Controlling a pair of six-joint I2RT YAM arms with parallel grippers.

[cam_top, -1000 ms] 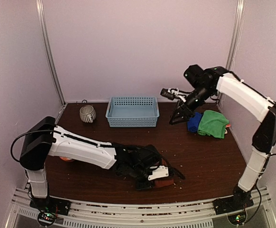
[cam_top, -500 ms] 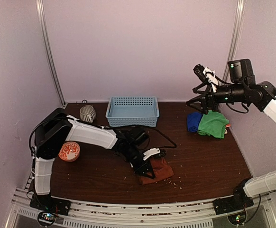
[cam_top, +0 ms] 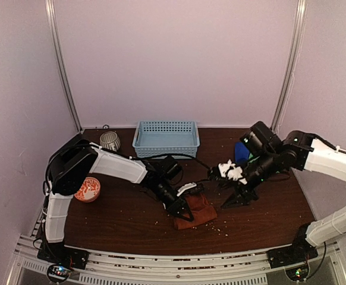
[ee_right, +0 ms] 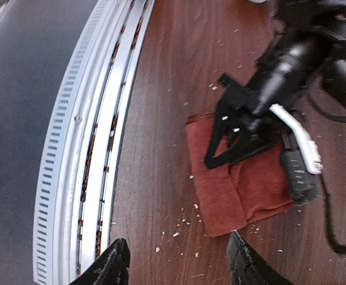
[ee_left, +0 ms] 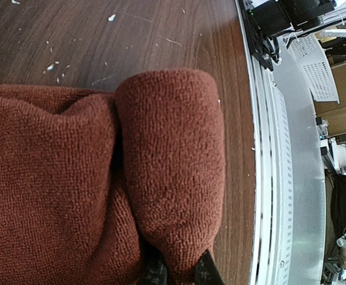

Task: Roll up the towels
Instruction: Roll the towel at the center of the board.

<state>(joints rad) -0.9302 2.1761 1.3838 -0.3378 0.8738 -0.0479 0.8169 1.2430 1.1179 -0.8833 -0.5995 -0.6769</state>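
A rust-red towel (cam_top: 200, 212) lies near the table's front middle, one edge folded over into a thick hump (ee_left: 173, 166). My left gripper (cam_top: 181, 208) is shut on that fold; in the left wrist view its dark fingertips (ee_left: 156, 274) pinch the cloth at the bottom edge. My right gripper (cam_top: 235, 199) hangs just right of the towel, open, with only bare table between its fingers (ee_right: 118, 264). The right wrist view shows the red towel (ee_right: 232, 196) with the left gripper (ee_right: 232, 142) on it. A blue towel (cam_top: 240, 151) peeks out behind the right arm at the back right.
A light blue lattice basket (cam_top: 166, 139) stands at the back middle, a striped cup (cam_top: 109, 141) to its left. An orange-and-white bowl (cam_top: 87, 189) sits at the left by the left arm. White crumbs dot the wood. The metal rail (ee_right: 90, 148) runs along the front edge.
The right arm has swung down from the back right corner to the table's middle, beside the red towel. The left gripper stays on the towel fold.
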